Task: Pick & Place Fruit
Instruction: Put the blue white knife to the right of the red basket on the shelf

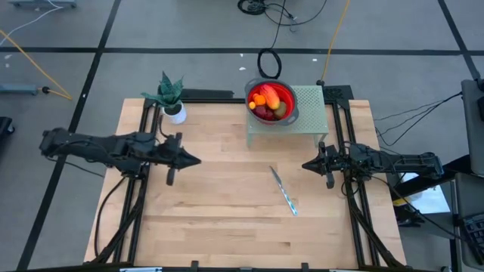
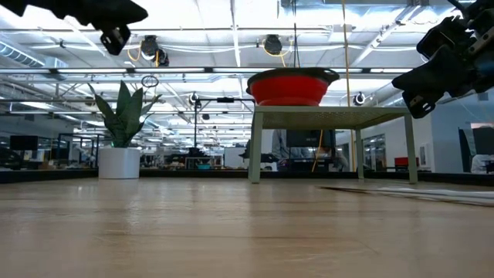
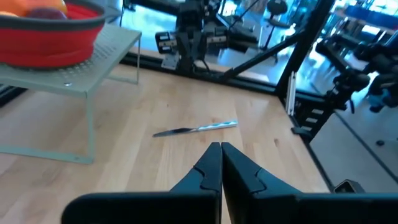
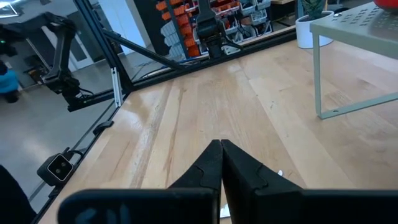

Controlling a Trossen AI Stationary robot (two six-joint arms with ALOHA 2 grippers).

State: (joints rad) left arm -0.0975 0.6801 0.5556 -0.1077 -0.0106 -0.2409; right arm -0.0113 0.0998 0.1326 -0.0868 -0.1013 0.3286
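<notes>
High view gives the whole layout: big wooden table (image 1: 227, 196), right arm parked at its side, left arm drawing back to the left, nothing in either gripper. At the back sits a pale green perforated stand (image 1: 306, 113), and on it the red bowl (image 1: 286, 97) with the fruit (image 1: 266, 102) heaped inside, orange pieces on top, darker red and an olive one lower down. So all the fruit I can make out is in the bowl, raised off the tabletop, none loose on the wood.

Left gripper (image 1: 195, 159) is moving over the left half of the table with its tips pressed together, well apart from the bowl. Right gripper (image 1: 306, 164) is over at the right edge, tips also pressed together, nearer the stand but not under or over it. Potted plant (image 1: 171, 97) stands at the back left, near the stand's left side.

Smallest thing: a knife (image 1: 283, 190) lying flat on the wood between the two grippers, toward the right one.

My read is the task is done. Stay clear of the knife.
</notes>
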